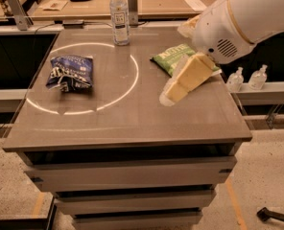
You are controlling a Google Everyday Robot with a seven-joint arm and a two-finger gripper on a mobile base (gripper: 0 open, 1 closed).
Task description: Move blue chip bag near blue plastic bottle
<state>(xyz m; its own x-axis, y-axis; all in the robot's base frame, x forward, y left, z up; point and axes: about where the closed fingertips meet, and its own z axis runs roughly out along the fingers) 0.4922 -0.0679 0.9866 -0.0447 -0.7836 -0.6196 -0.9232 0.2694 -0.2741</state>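
Left of centre on the table (pixel 132 123) lies the blue chip bag (pixel 70 72), its white lettering unreadable; the blue plastic bottle (pixel 119 18) stands upper centre, well apart; the gripper (pixel 172 93) hovers centre-right by a green chip bag (pixel 170 59); it's fully open.

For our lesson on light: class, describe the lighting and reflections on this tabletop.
Camera view: warm yellowish light; a bright ring of light on the table encircles the blue chip bag, its far edge near the blue plastic bottle; the gripper hovers over the table's right side.
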